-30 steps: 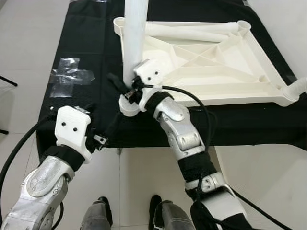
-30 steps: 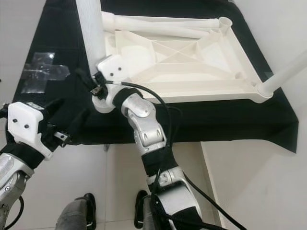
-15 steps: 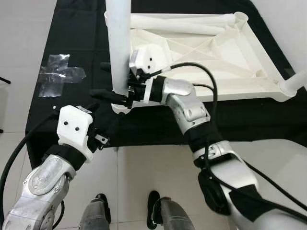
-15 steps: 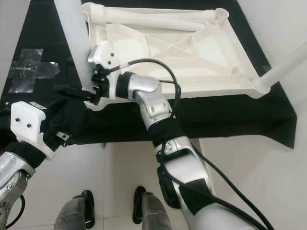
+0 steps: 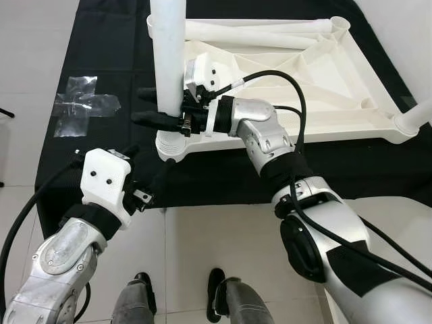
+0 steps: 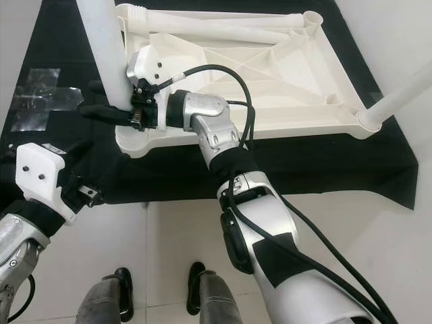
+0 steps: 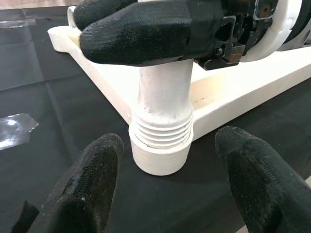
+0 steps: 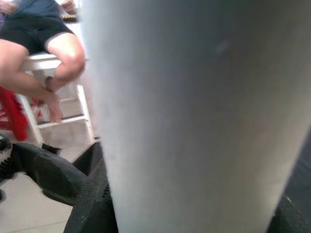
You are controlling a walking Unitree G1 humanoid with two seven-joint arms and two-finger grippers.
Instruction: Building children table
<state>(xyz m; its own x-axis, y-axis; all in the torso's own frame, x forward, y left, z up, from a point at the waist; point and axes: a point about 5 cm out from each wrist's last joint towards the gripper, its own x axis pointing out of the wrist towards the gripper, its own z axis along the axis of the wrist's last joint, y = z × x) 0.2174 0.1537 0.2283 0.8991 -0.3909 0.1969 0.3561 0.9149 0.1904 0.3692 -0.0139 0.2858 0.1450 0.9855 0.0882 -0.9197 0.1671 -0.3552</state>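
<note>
The white tabletop [image 5: 324, 129] lies upside down on a black cloth [image 5: 108, 40]. A white table leg [image 5: 169, 54] stands upright in the near left corner socket [image 7: 160, 145], with some thread showing above the collar. My right gripper [image 5: 140, 104] reaches in from the right and is shut on this leg just above the socket, one finger on each side. My left gripper [image 7: 170, 194] is open, low in front of the same corner, its fingers [image 7: 92, 189] apart from the socket. Another leg [image 5: 415, 118] stands at the near right corner.
A loose white leg [image 5: 256, 34] lies inside the tabletop along its far edge. Clear tape [image 5: 84, 104] is stuck on the cloth at left. White floor tiles and my feet [image 5: 142, 290] are below. A seated person's legs [image 8: 48, 58] appear in the right wrist view.
My right wrist has turned, so its fingers now point left across the leg, and they sit slightly higher than half a second ago. The left arm has stayed put.
</note>
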